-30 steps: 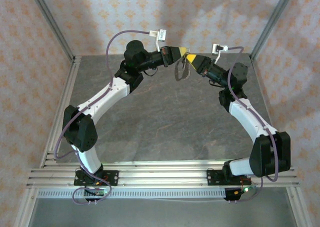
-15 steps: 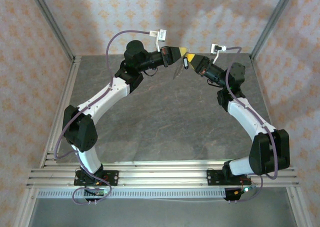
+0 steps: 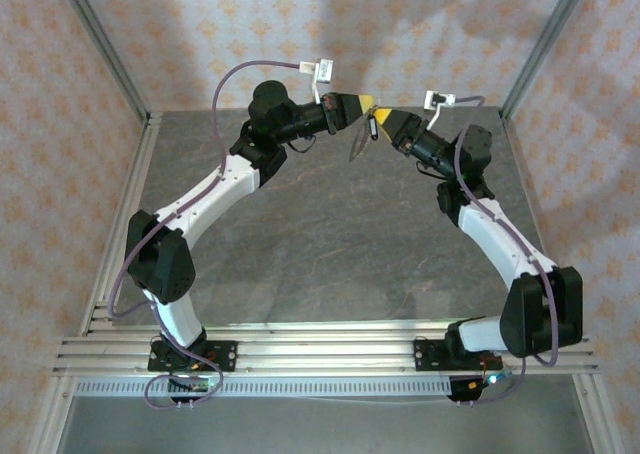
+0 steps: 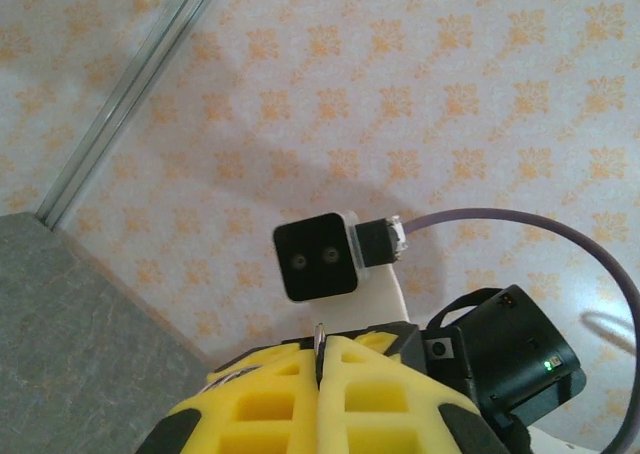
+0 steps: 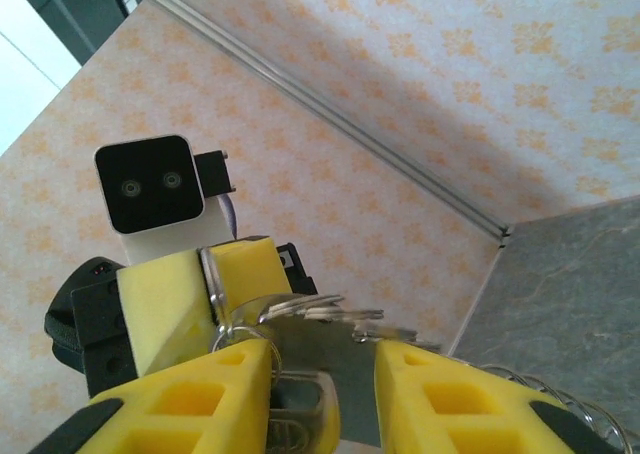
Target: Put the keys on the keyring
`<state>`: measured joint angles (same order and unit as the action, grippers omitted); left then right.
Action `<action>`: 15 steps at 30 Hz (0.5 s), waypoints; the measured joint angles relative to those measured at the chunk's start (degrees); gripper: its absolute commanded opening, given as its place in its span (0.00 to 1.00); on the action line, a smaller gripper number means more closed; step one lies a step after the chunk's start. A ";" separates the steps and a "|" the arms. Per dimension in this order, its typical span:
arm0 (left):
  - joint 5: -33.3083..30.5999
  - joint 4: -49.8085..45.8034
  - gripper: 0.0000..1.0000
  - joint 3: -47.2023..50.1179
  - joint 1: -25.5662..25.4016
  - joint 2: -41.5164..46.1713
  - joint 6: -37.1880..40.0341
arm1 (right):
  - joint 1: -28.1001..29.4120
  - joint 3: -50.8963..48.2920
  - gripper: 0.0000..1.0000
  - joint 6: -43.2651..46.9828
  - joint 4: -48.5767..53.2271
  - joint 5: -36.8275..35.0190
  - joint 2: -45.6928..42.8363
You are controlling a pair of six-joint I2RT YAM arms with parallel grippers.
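Yellow left claw (image 4: 320, 346) pinched shut on keyring (image 3: 356, 146), right claw (image 5: 325, 354) slightly parted around keys (image 5: 330, 319), both raised over far edge of grey worktop (image 3: 330, 244), back wall (image 3: 400, 34) just behind.

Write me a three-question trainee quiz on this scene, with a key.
1. True or false: the left hand and the right hand are far apart.
2. Multiple choice: in the right wrist view, the keys are A) between the right hand's fingers, B) flat on the table, C) hooked on a cable.
3. Fill in: in the left wrist view, the left hand's fingers are pressed ____ (together/apart).
Key: 1 false, they are tip to tip; 2 A; 3 together.
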<state>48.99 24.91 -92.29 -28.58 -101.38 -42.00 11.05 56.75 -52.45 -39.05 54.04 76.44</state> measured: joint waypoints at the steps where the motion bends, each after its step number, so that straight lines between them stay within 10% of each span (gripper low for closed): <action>1: -0.02 0.02 0.00 0.00 -0.09 0.02 0.02 | -0.70 -0.81 0.36 0.26 0.72 -0.28 -1.25; 15: -0.02 0.02 0.00 0.00 -0.63 0.09 0.00 | -4.13 -6.03 0.46 7.78 10.84 -3.17 -10.32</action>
<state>48.97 24.93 -92.29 -29.21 -101.30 -42.00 6.92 50.72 -44.66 -28.21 50.87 66.13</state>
